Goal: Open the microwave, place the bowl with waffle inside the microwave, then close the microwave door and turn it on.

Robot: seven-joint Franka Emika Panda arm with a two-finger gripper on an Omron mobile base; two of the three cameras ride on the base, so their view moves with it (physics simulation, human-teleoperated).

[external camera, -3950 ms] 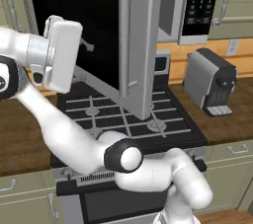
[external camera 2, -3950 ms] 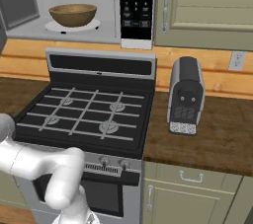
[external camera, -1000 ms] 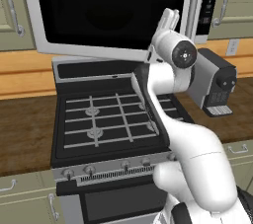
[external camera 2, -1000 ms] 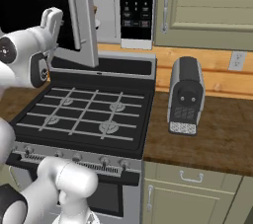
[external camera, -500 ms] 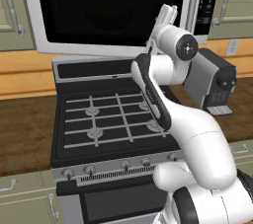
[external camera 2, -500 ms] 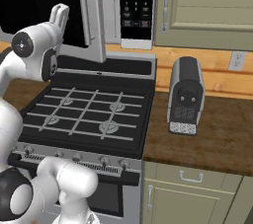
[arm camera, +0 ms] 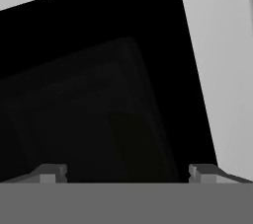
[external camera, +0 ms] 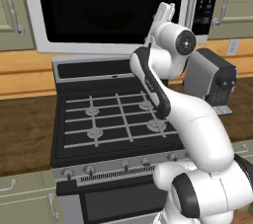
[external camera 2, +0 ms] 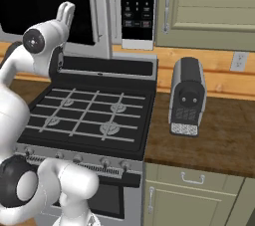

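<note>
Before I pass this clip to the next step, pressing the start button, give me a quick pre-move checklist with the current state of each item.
1. Gripper open and holding nothing: ok.
2. Microwave door fully shut against the frame: cannot tell; it is swung across the opening, but the seam is not clear.
3. Bowl inside: cannot tell; the door's glass is too dark.
4. Button panel unobstructed: ok.
5. Gripper aimed at the button panel: not ok; the hand view faces the door's glass.

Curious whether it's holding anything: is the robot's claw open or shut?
Open: the gripper shows both fingertips wide apart, nothing between them.
</note>
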